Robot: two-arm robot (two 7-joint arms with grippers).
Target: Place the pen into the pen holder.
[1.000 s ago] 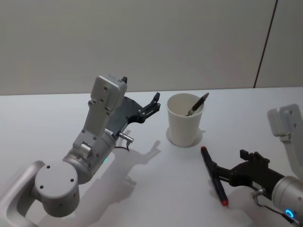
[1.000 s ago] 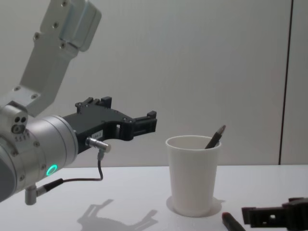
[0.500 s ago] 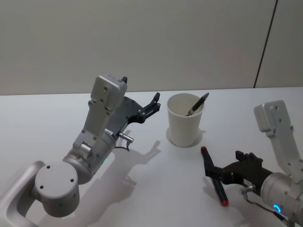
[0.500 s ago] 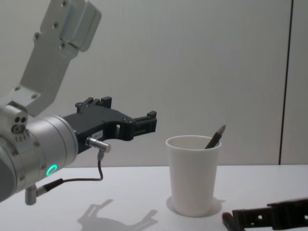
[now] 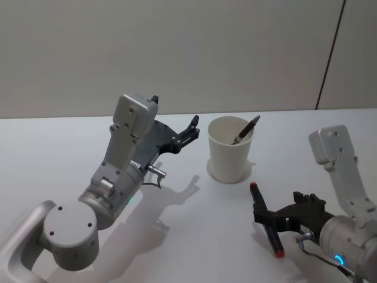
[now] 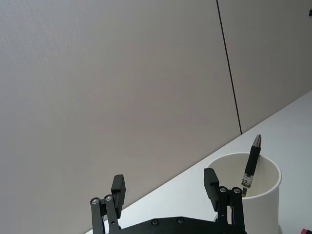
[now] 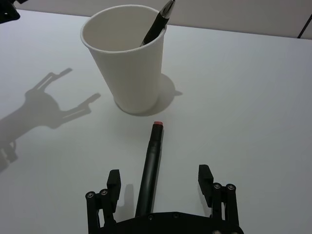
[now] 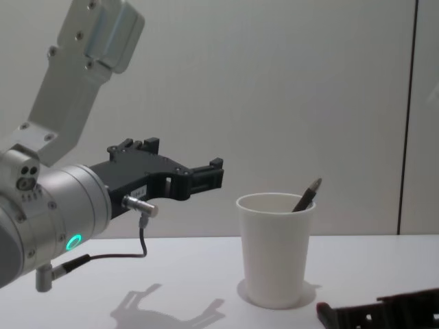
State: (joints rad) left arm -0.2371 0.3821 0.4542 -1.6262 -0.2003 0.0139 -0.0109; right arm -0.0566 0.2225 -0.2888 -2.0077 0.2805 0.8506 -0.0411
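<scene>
A black pen (image 5: pixel 273 239) with red ends lies flat on the white table, just in front of the pen holder (image 5: pixel 230 152), a white paper cup. Another dark pen (image 5: pixel 245 130) leans inside the cup. My right gripper (image 7: pixel 159 179) is low over the table and open. The lying pen (image 7: pixel 149 168) runs between its fingers without either one touching it. In the chest view the same pen (image 8: pixel 330 316) and the right gripper (image 8: pixel 405 306) sit at the bottom right. My left gripper (image 5: pixel 193 129) hangs open and empty in the air left of the cup (image 6: pixel 246 192).
The white table (image 5: pixel 70 153) stretches bare to the left and front, with the left arm's shadow on it. A plain wall stands close behind the cup (image 8: pixel 276 250). The left arm's big elbow housing (image 5: pixel 70 236) fills the near left.
My right gripper has slid left toward the lying pen and now straddles it. The left arm, the cup and both pens have not moved.
</scene>
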